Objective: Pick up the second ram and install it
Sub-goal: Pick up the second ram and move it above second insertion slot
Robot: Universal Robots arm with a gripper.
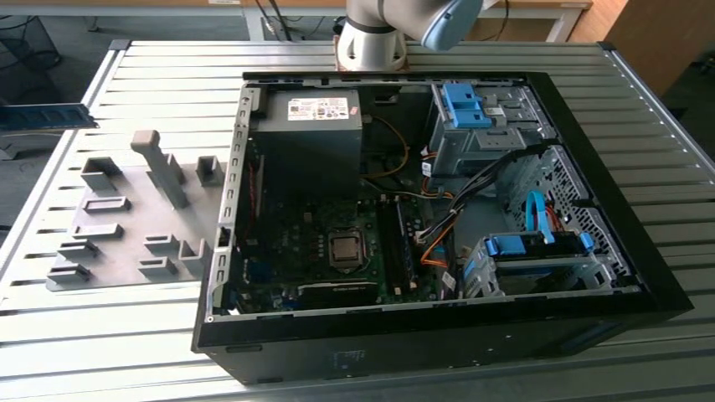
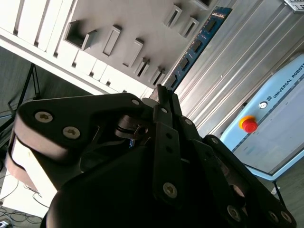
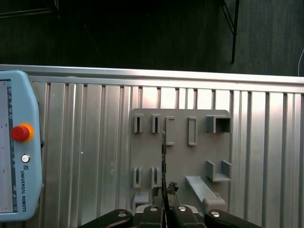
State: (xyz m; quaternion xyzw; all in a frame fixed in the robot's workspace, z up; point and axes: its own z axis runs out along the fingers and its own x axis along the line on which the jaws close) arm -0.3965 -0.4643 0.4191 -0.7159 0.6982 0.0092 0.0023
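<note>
First wrist view has the gripper [image 3: 164,191] clamped on the second ram [image 3: 164,154], which is seen edge-on and held in the air, with the grey holder plate [image 3: 180,161] and the slatted table [image 3: 95,142] beyond it. In the exterior view it hangs at that view's far left, well apart from the open computer case [image 1: 447,343]. The pick-up looks done, but seating the stick on the motherboard [image 1: 324,218] is not yet done.
</note>
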